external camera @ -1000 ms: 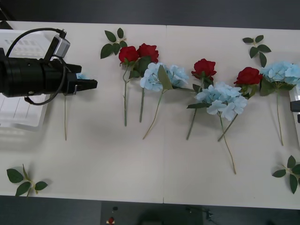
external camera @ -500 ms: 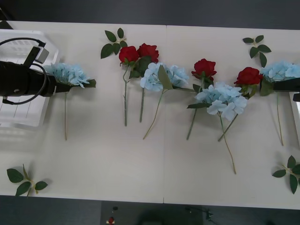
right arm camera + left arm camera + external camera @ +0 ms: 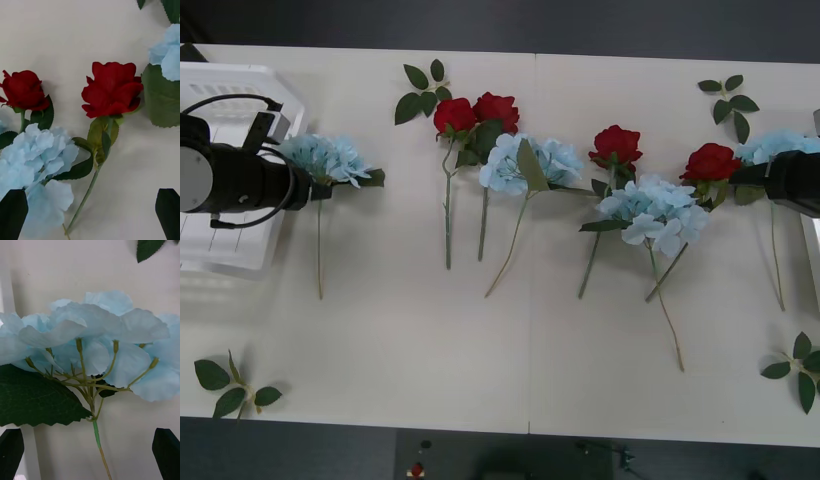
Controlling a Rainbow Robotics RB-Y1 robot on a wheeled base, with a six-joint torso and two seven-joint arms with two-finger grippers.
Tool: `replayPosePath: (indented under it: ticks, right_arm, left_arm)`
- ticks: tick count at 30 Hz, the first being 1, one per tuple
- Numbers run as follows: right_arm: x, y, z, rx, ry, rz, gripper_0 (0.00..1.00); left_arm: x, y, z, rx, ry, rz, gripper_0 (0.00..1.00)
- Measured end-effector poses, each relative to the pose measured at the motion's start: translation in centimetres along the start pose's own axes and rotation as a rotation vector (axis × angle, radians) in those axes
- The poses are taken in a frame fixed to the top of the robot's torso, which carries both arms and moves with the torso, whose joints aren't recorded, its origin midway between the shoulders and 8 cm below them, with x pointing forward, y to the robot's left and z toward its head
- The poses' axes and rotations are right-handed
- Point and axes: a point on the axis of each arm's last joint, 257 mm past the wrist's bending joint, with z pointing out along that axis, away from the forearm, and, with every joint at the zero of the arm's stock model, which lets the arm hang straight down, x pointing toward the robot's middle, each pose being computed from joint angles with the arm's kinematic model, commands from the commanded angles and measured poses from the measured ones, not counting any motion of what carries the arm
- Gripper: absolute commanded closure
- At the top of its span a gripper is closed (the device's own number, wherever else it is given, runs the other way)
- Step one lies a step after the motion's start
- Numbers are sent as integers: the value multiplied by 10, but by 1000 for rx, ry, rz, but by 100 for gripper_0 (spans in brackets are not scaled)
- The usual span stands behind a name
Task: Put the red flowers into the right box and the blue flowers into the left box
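The blue flowers lie along the table, one (image 3: 328, 158) beside the left box (image 3: 220, 90), a white slotted basket. My left gripper (image 3: 320, 187) hovers by that bloom (image 3: 101, 337), open, with the thin stem (image 3: 98, 442) running between its black fingers (image 3: 167, 450). The red flowers lie in a row: two (image 3: 475, 112) at centre-left, one (image 3: 615, 145) mid-table, one (image 3: 710, 162) at the right. My right gripper (image 3: 760, 178) hangs open over that last rose (image 3: 110, 88). The right box (image 3: 812, 250) shows as a thin rim at the right edge.
Other blue clusters lie at centre (image 3: 530, 162), right of centre (image 3: 655, 212) and far right (image 3: 780, 148). Flowerless leaf sprigs sit at the back (image 3: 425, 90), back right (image 3: 728, 100), front left (image 3: 235, 385) and front right (image 3: 800, 370). The table's front half holds leaf sprigs and flower stems.
My left arm has drawn back to the left, uncovering the blue bloom, which has stayed in place. My right arm has come in from the right edge toward the rightmost rose.
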Motion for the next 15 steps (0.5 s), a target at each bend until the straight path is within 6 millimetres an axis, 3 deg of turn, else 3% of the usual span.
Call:
replayPosePath:
  ticks: [9,15]
  right_arm:
    - [-24,-35,26,108,-26,2,0]
    - [-29,-75,30,239,-26,-60,0]
  left_arm:
    - [5,-8,11,-57,50,59,0]
    - [15,-15,18,-75,85,71,0]
